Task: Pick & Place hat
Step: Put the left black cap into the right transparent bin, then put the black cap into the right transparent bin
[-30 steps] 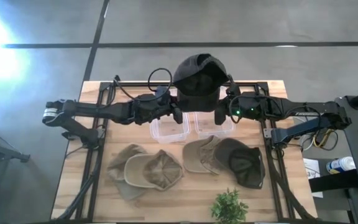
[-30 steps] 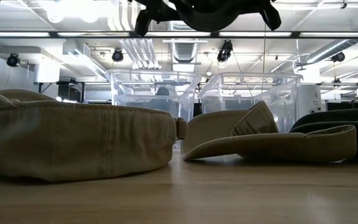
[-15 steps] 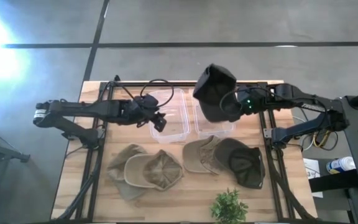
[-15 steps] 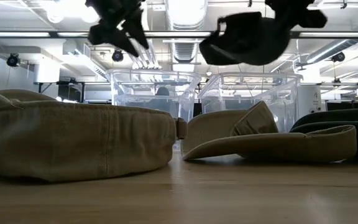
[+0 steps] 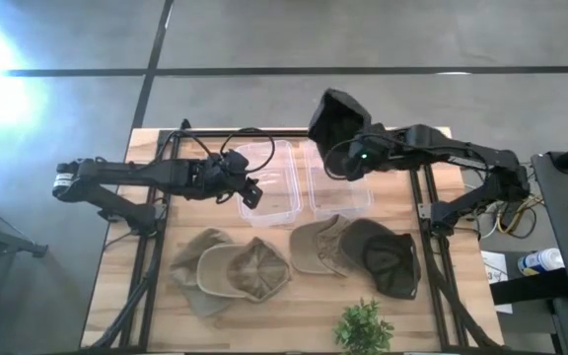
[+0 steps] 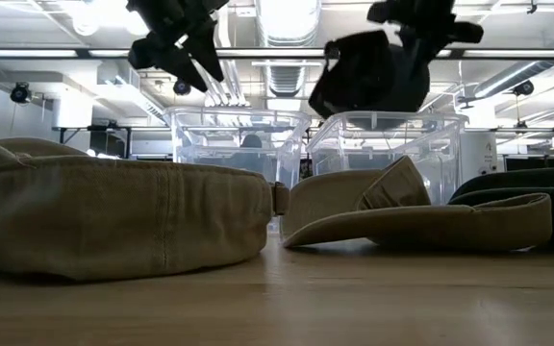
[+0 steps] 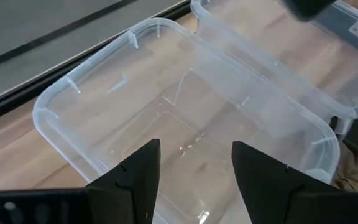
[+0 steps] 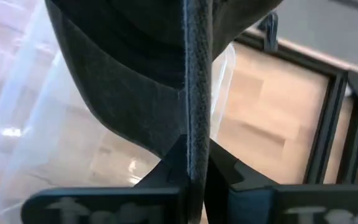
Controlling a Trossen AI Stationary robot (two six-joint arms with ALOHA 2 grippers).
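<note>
Right pincer (image 5: 355,163) grips the black hat (image 5: 335,120) by its edge above the right bin (image 5: 338,197), probably for dropping; left pincer (image 7: 194,171) open, empty

A black hat (image 6: 368,75) hangs over two clear bins (image 6: 385,144) behind tan caps (image 6: 123,216).

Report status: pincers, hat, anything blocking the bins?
Right pincer shut on black hat, above right clear bin. Left pincer open over left clear bin. Nothing in the way; four caps on table.
</note>
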